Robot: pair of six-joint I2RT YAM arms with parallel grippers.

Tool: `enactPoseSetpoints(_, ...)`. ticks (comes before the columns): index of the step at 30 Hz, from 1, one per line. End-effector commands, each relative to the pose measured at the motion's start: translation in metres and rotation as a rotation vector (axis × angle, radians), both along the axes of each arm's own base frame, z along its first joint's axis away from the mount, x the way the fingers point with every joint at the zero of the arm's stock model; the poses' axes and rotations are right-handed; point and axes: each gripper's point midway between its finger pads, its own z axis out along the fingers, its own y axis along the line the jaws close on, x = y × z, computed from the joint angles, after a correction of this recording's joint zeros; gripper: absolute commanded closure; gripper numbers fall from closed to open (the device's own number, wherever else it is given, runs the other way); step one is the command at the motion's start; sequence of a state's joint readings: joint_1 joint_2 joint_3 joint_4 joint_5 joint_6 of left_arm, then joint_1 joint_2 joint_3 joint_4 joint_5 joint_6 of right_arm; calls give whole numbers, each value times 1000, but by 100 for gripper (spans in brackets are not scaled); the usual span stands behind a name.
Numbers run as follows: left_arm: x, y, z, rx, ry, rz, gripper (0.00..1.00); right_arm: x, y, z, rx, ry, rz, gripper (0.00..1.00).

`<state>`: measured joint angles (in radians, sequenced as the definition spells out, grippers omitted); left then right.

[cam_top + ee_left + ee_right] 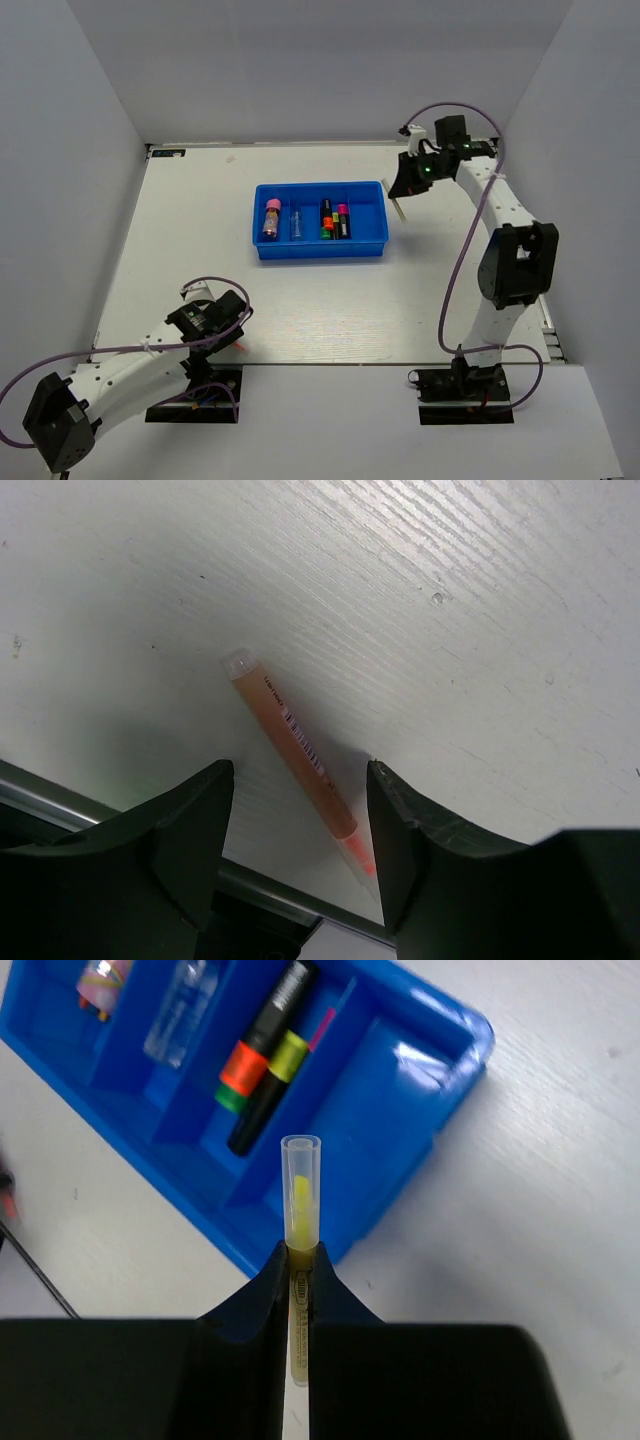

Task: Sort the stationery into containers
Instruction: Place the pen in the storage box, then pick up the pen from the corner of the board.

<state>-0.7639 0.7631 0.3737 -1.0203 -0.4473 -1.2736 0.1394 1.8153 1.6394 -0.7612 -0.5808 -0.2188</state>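
The blue tray [320, 251] sits mid-table and holds a pink-capped tube [271, 218], a clear bottle [296, 222] and black highlighters [333, 220]. My right gripper [404, 188] hovers just off the tray's right end, shut on a thin beige stick [302, 1200] with a clear cap and yellow tip, which points toward the tray [400, 1100]. Near the table's front left edge, my left gripper [300, 770] is low and open. A thin pink-orange stick [290, 745] lies flat on the table between its fingers [190, 830], its red tip close to the right finger.
A metal rail [60, 795] runs along the table's near edge, right behind the left gripper. White walls enclose the table on three sides. Purple cables loop off both arms. The tray's rightmost compartment [367, 218] holds nothing.
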Motion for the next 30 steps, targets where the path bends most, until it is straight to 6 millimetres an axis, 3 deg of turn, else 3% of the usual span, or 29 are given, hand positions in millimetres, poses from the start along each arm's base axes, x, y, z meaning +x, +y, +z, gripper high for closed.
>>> enactPoseSetpoints(1, -10, -8, -8, -47, 57, 21, 34, 8, 35, -4, 31, 82, -24, 100)
enactPoseSetpoints(3, -12, -8, -9, -47, 67, 21, 37, 24, 44, -7, 2, 58, -81, 100)
enactPoseSetpoints(6, -14, -8, -11, -48, 76, 26, 38, 36, 49, -29, -101, 48, -128, 100)
enactPoseSetpoints(14, -15, -11, -16, -69, 86, 34, 40, 34, 58, -59, -177, 61, -231, 100)
enactPoseSetpoints(15, -13, -14, -17, -74, 80, 29, 47, 34, 59, -60, -185, 54, -233, 98)
enactPoseSetpoints(19, -15, -15, -19, -71, 99, 23, 62, 30, 63, -55, -198, 31, -219, 59)
enactPoseSetpoints(22, -17, -17, -23, -74, 118, 21, 70, 24, 68, -51, -183, 27, -189, 47)
enactPoseSetpoints(26, -19, -20, -26, -84, 132, 20, 79, 11, 72, -41, -142, 30, -162, 46)
enactPoseSetpoints(28, -18, -22, -26, -85, 133, 14, 81, 4, 76, -28, -105, 16, -147, 46)
enactPoseSetpoints(30, -19, -22, -27, -79, 144, 8, 87, -5, 76, -10, -66, -14, -128, 39)
